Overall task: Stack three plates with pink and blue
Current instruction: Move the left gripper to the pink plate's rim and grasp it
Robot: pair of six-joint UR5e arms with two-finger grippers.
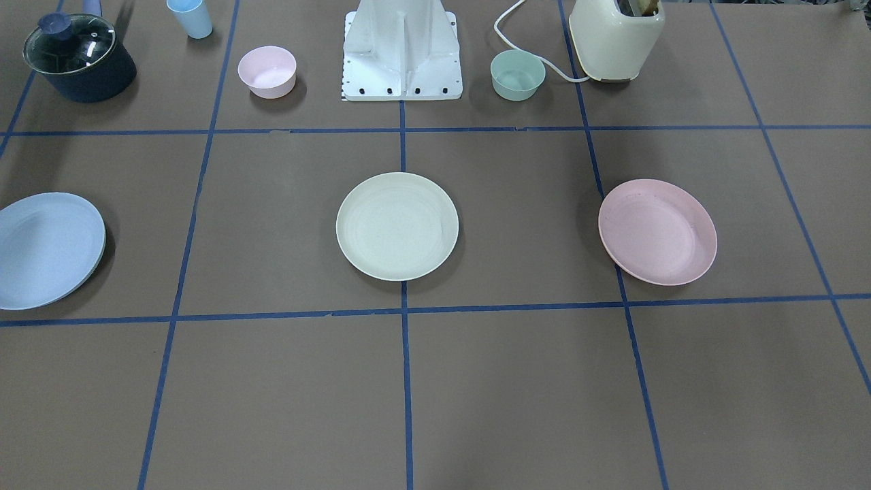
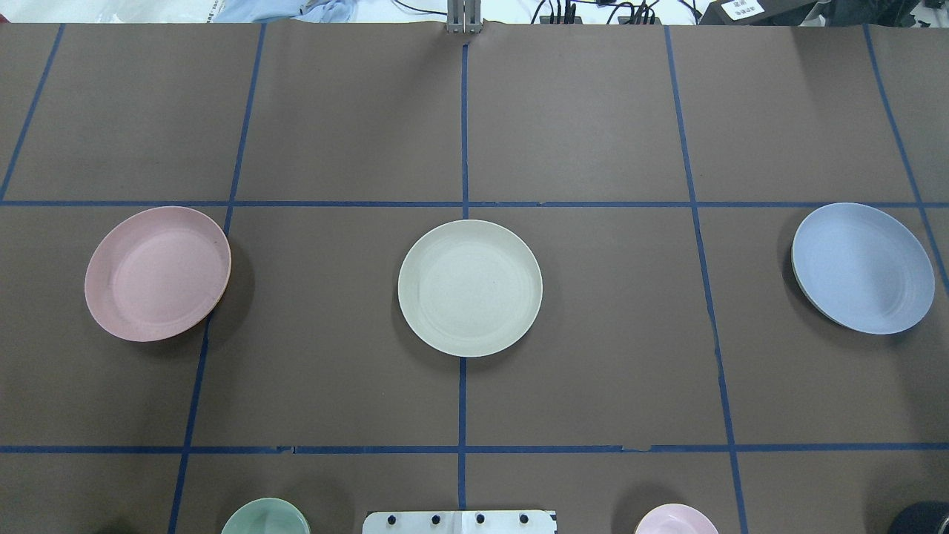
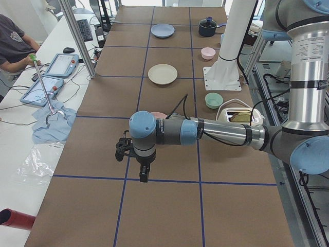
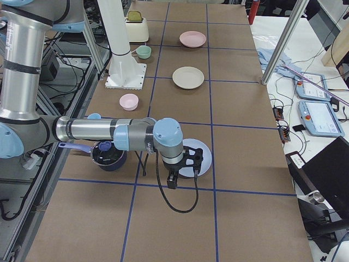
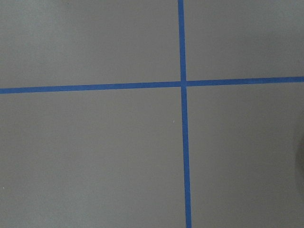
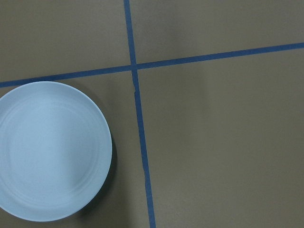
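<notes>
Three plates lie apart in a row across the table. The cream-white plate (image 2: pixel 470 288) is in the middle. The pale pink plate (image 2: pixel 157 273) is on my left side and the light blue plate (image 2: pixel 862 267) on my right. My left gripper (image 3: pixel 144 176) hangs above the table beyond the pink plate (image 3: pixel 158 115). It shows only in the exterior left view, so I cannot tell whether it is open. My right gripper (image 4: pixel 171 183) hangs beside the blue plate (image 4: pixel 192 146). It shows only in the exterior right view, so I cannot tell its state. The right wrist view shows the blue plate (image 6: pixel 52 151) at lower left.
Near my base (image 1: pixel 401 61) stand a small pink bowl (image 1: pixel 267 71), a small green bowl (image 1: pixel 518 75), a cream toaster (image 1: pixel 616 37), a blue cup (image 1: pixel 190 17) and a dark lidded pot (image 1: pixel 78 58). Blue tape lines grid the brown table.
</notes>
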